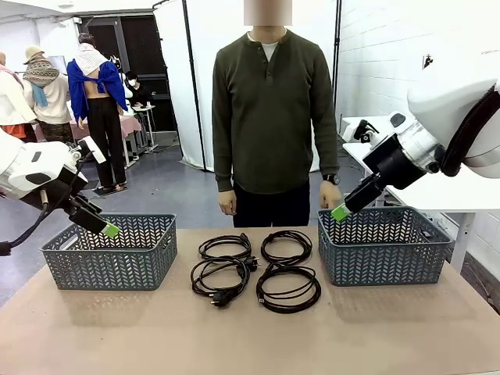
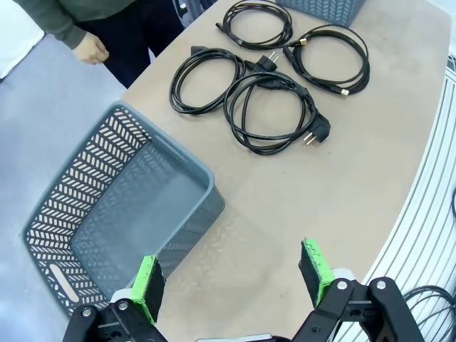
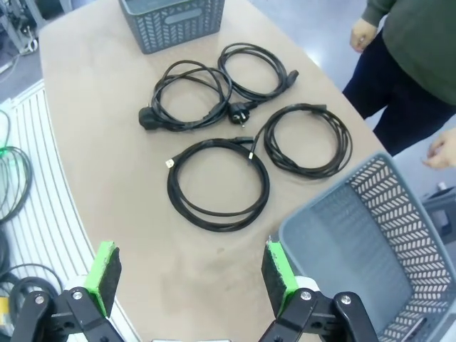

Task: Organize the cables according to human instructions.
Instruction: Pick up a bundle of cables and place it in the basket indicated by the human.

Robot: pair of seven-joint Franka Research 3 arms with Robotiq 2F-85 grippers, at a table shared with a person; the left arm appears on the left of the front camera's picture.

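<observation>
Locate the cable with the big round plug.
In the front view, the cable is the near-left bundle of the four, nearer the left basket than the right basket.

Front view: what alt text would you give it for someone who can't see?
Four coiled black cables lie on a table between the left basket and the right basket. A person stands behind, arms down. The robot's left fingers and right fingers hover near the baskets, holding nothing.
</observation>
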